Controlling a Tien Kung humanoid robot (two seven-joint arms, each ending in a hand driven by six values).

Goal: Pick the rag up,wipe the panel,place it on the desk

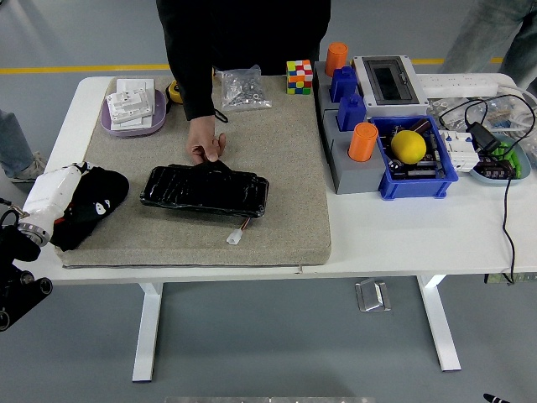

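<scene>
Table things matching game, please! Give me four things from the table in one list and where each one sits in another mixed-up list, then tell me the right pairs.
Things:
1. black rag
2. black panel
3. yellow ball
4. colourful cube

Places:
A. inside the blue bin
B. far edge of the mat, near the person
C. left end of the mat, under the left robot hand
D. middle of the mat, with the person's hand on its far edge

Pairs: 1-C, 2-D, 3-A, 4-B
</scene>
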